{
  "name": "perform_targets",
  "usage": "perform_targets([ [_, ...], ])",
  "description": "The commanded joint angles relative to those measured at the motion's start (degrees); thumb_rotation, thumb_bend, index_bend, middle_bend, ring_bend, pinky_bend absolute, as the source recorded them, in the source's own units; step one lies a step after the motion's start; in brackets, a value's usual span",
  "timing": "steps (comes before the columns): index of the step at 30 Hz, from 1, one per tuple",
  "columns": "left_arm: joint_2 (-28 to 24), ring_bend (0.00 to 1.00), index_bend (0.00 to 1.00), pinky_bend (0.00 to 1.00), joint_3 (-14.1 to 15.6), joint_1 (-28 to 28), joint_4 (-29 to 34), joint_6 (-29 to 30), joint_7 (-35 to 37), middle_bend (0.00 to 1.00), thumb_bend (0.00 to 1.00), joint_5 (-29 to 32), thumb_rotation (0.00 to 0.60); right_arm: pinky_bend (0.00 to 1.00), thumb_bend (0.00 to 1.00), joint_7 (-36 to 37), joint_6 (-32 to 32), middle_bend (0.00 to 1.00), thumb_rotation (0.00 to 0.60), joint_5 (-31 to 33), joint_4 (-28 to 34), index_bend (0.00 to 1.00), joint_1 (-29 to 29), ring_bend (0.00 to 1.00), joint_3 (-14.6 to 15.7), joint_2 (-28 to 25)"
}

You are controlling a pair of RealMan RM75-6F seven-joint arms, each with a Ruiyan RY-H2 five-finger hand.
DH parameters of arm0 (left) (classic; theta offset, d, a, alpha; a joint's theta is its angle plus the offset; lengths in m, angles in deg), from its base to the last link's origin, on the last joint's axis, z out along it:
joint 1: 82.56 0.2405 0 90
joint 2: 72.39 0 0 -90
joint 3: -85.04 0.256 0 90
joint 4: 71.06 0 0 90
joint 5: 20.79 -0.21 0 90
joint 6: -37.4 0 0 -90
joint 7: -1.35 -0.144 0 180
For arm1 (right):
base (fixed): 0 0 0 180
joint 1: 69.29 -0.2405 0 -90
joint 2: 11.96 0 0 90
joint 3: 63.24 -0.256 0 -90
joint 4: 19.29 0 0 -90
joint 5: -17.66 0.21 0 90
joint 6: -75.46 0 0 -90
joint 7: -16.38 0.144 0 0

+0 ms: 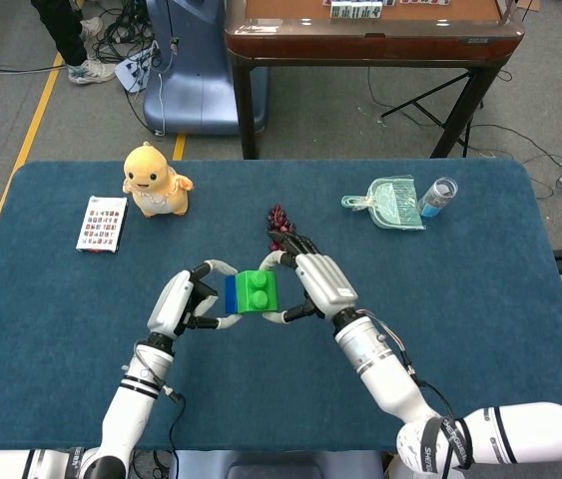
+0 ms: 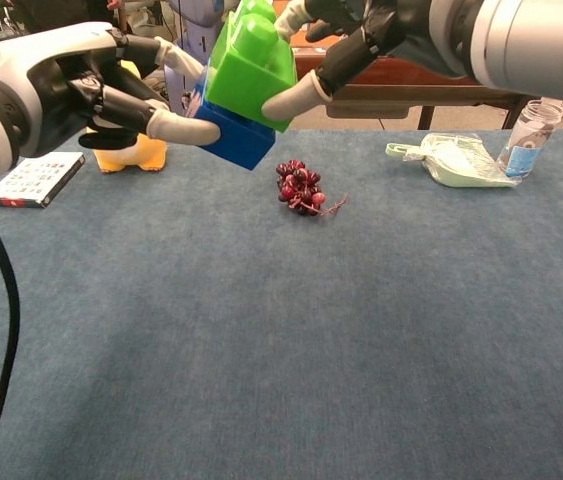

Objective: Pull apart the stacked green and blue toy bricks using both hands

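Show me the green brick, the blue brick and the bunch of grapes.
green brick [image 2: 251,70], chest view, its sloping front face.
blue brick [image 2: 236,135], chest view, its lower front face.
bunch of grapes [image 2: 299,187], chest view, middle of the cluster.
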Motion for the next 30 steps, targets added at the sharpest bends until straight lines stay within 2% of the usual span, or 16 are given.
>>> perform_targets([
  [1, 0.1, 1.0, 0.89, 1.0, 0.0, 0.0, -0.4, -0.3, -0.1, 1.0, 0.38, 0.3, 0.6, 0.0, 0.11, 0.3, -0.1, 0.09, 0.6, -0.4, 0.1, 0.6, 0.3, 0.0, -0.1, -0.1],
  [11, 0.4, 1.0, 0.9, 1.0, 0.2, 0.4, -2.1, -0.8, -0.9, 1.0, 0.38, 0.9, 0.6, 0.0, 0.11, 1.0, -0.6, 0.09, 0.6, -2.1, 0.5, 0.61, 1.8, 0.0, 0.0, -1.6],
  [15, 0.8, 1.0, 0.9, 1.0, 1.5, 0.3, -3.7, -0.6, -3.0, 1.0, 0.38, 0.2, 0.6, 0.0, 0.11, 0.6, -0.9, 0.09, 0.6, -1.8, -0.4, 0.61, 3.2, 0.0, 1.2, -3.1],
  [18, 1.3, 1.0, 0.86, 1.0, 2.4, -0.3, -5.1, -1.0, -5.5, 1.0, 0.38, 0.1, 0.6, 0.0, 0.11, 0.0, -0.5, 0.09, 0.6, -0.6, -2.4, 0.61, 3.9, 0.0, 2.7, -3.4],
  [23, 2.5, 1.0, 0.7, 1.0, 3.2, -1.8, -7.1, -1.4, -10.3, 1.0, 0.38, -0.1, 0.6, 0.0, 0.11, -3.2, -0.5, 0.09, 0.6, -0.1, -7.9, 0.61, 4.4, 0.0, 5.8, -2.0],
  [24, 2.6, 1.0, 0.64, 1.0, 3.3, -2.1, -7.3, -1.5, -11.2, 1.0, 0.38, 0.0, 0.6, 0.0, 0.11, -3.6, -0.6, 0.09, 0.6, -0.1, -8.8, 0.59, 4.5, 0.0, 6.2, -1.6],
  [25, 2.7, 1.0, 0.52, 1.0, 3.4, -2.3, -7.4, -1.5, -12.0, 1.0, 0.38, -0.1, 0.6, 0.0, 0.11, -4.0, -0.5, 0.09, 0.6, 0.1, -9.6, 0.56, 4.6, 0.0, 6.6, -1.3],
  [27, 3.5, 1.0, 0.32, 1.0, 3.5, -2.6, -8.1, -0.7, -13.3, 1.0, 0.33, -1.0, 0.6, 0.0, 0.11, -5.0, -0.1, 0.09, 0.6, 0.7, -11.0, 0.44, 4.6, 0.0, 7.2, -0.9],
  [30, 4.6, 1.0, 0.17, 1.0, 4.1, -2.7, -9.2, 0.9, -15.2, 1.0, 0.18, -2.9, 0.6, 0.0, 0.07, -5.3, 1.0, 0.07, 0.6, 0.8, -12.1, 0.22, 4.9, 0.0, 7.6, -1.1],
])
